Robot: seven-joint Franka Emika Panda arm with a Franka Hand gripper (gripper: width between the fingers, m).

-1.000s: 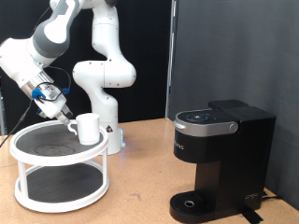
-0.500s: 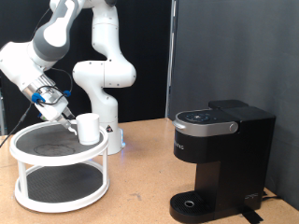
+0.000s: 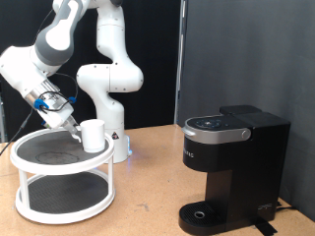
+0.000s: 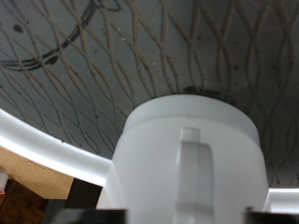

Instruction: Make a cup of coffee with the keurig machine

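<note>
Gripper (image 3: 75,128) hard against the cup (image 3: 93,135) on the tiered stand (image 3: 61,182) — grip undeterminable — keurig machine (image 3: 228,167) closed, drip base bare, brewing unstarted.

Franka arm at a two-tier stand, brewer apart on the tabletop.
The gripper (image 3: 75,127) sits just beside the cup (image 3: 94,135) on the white stand's (image 3: 61,177) mesh upper shelf, toward the exterior view's left. The keurig machine (image 3: 231,167) stands well apart at the right, lid closed.
</note>
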